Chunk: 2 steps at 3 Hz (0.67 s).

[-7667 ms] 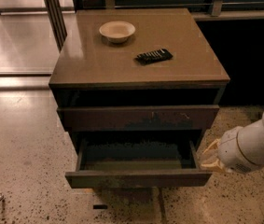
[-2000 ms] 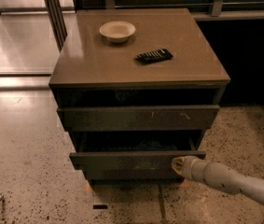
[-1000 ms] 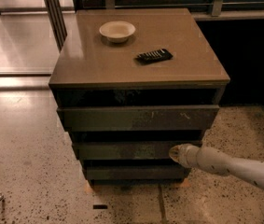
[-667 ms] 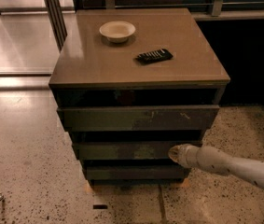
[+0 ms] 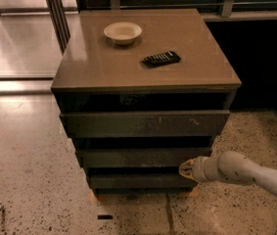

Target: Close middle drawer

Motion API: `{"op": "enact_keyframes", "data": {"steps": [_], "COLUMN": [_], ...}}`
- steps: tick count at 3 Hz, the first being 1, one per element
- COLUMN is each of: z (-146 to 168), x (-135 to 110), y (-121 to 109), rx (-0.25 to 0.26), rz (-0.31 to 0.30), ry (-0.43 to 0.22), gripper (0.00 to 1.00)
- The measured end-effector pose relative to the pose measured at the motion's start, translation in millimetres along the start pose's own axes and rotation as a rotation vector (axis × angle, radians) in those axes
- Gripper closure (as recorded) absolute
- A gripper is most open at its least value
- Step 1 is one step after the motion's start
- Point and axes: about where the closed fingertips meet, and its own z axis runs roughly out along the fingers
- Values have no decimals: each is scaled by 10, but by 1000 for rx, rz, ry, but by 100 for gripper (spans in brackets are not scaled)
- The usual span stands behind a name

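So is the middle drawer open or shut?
Shut: the middle drawer shows only its front, no dark inside. The gripper is at its right end.

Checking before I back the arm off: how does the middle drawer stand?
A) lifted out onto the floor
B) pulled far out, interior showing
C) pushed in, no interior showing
C: the middle drawer shows only its front, sitting in the cabinet, with the gripper by its lower right end.
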Motion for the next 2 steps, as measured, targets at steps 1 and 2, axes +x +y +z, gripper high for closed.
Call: {"op": "enact_keyframes", "data": {"steps": [1,2], "z": [-288,-295], "x": [-137,-176], "y": [373,469], "rx": [-129,-167], "rz": [64,63], "ry": [-44,-56], "gripper": [100,81]}}
